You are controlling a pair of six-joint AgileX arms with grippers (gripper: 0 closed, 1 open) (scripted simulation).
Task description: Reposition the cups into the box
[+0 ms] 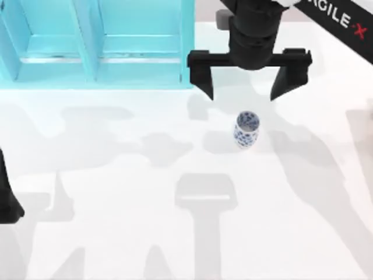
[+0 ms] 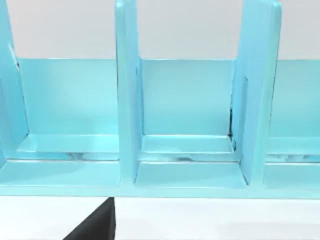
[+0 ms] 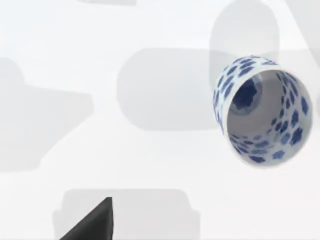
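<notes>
R hand (image 1: pixel 242 87) sits nearest the top cam, high over the table (image 1: pixel 116 233) w/ both dark fingers spread wide apart and pointing down, nothing between them. It hangs just off the box's right end, above and a bit behind the cup.

White cup w/ dark blue pattern (image 1: pixel 246 130) stands upright on the table, right of centre, near the box's right front corner but apart from it, not touching either finger. In the R wrist view the same cup (image 3: pixel 264 111) shows its open mouth and patterned inside, and one dark fingertip (image 3: pixel 92 222) pokes in at the edge, well apart from the cup.

Turquoise box (image 1: pixel 145 81) lies along the table's far left, upright dividers splitting it into compartments. L wrist view looks straight into it (image 2: pixel 185 175); the compartments seen there hold no cup.

L arm (image 1: pixel 7 195) is parked at the table's left edge, low in the top view; cannot tell if its hand is apart or together. A dark finger tip (image 2: pixel 97 225) shows in its wrist view.
</notes>
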